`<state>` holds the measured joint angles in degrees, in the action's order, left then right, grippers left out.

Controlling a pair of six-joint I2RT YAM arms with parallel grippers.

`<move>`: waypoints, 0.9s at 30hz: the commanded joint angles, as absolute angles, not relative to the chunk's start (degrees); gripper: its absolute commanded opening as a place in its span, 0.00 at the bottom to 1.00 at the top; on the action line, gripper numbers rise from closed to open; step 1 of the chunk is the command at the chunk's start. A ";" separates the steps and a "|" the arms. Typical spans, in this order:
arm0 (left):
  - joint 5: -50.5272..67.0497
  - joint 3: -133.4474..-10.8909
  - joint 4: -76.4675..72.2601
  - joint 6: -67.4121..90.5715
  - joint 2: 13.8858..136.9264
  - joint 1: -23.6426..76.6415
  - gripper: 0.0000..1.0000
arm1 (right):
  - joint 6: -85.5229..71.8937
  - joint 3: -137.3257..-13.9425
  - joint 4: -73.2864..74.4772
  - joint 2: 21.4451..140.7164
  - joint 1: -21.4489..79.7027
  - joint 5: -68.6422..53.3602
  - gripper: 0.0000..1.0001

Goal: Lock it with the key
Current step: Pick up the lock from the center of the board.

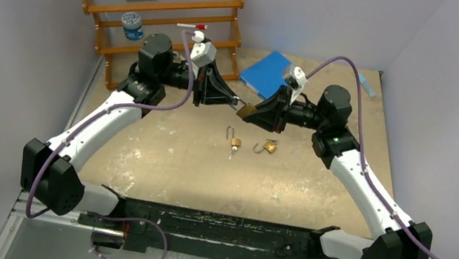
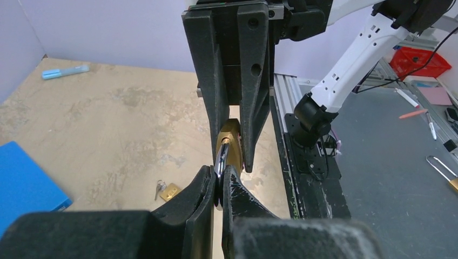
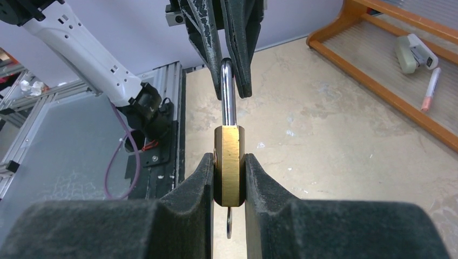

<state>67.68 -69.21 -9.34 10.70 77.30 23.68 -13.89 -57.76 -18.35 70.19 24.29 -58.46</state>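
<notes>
**Padlock braced between both arms, shackle and body gripped separately**

Finding 1. The padlock (image 3: 227, 156) is held off the table (image 1: 157, 159), between the two arms. In the top view it sits just toward 12 o'clock of the table's middle.

Finding 2. The right gripper (image 3: 228, 167) has its fingers clamped on the flat sides of the brass body. This grip appears meant to anchor the body so it cannot twist or slide.

Finding 3. The left gripper (image 2: 217, 177) has its fingers pressed together on the bend of the shackle (image 3: 228, 102), from the 12 o'clock side in the right wrist view. In my judgement, the opposed hold lets one arm drive the shackle into the body along its own line.

Finding 4. A small metal piece, probably the key (image 3: 229, 225), hangs below the body at 6 o'clock. How it seats in the keyway is hidden. Whether the shackle is latched cannot be told either, because it is seen edge-on.

Finding 5. Two spare padlocks (image 1: 235, 142) (image 1: 269, 147) lie on the table at 6 o'clock of the held one, apart from both grippers. A blue book (image 1: 266, 73) lies at 12 o'clock and a wooden rack (image 1: 161, 14) at 10 o'clock. None of these plays a part in the hold.
</notes>
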 commanded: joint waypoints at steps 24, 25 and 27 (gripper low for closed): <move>46.49 -56.51 -82.03 55.75 72.73 24.79 0.00 | -48.13 -53.14 -87.67 73.98 15.83 -65.34 0.93; 46.45 -56.45 -80.91 54.79 72.43 24.79 0.00 | -53.31 -55.36 -92.84 76.40 15.76 -66.67 0.91; 46.14 -56.34 -78.03 52.23 71.92 24.79 0.00 | -62.17 -58.96 -99.62 79.92 15.75 -68.10 0.88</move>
<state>48.42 -54.74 -76.97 54.43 74.91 24.77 -40.60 -51.18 -76.79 75.26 15.92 -59.94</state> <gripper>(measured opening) 0.041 0.908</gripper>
